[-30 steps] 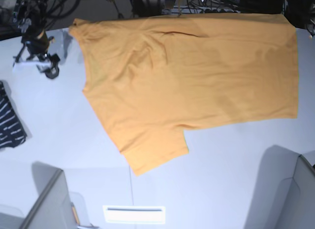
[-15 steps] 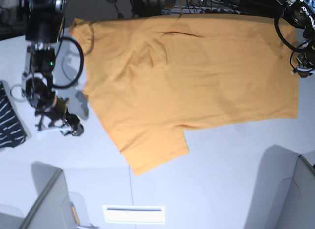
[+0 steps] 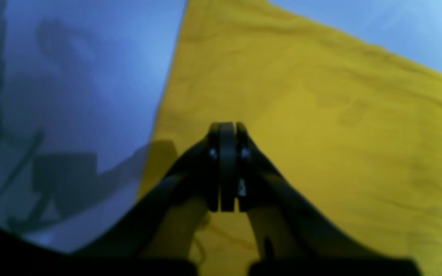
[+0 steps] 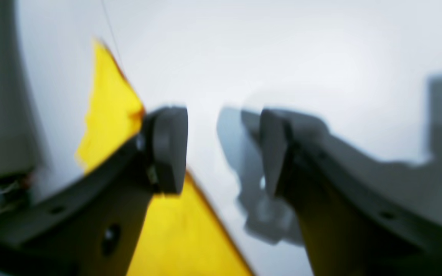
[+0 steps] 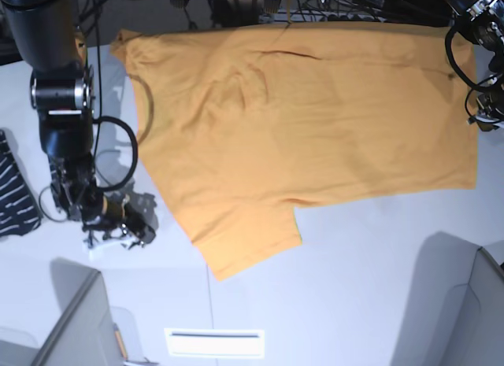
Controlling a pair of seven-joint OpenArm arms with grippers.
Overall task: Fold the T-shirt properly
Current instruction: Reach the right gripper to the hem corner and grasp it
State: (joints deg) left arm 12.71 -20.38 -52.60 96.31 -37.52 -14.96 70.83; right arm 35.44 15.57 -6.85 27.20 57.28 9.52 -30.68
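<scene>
Tip: we're sliding the open, empty right gripper point(image 5: 126, 224) onto the T-shirt point(image 5: 315, 122) sleeve hem at lower centre, while the shut, empty left gripper point(image 3: 224, 130) is hovering over cloth.

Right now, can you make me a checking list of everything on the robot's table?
Surface: pale table, bare near the front.
Job's things: orange T-shirt spread flat, one sleeve pointing to the front, unfolded.
Clutter: striped dark garment at the table's edge.
Grippers: left pincer shut, over the shirt; right pincer open, empty, over the table beside the shirt.
Cables: black loops on the right arm.
Surroundings: wires and gear behind the table.
</scene>
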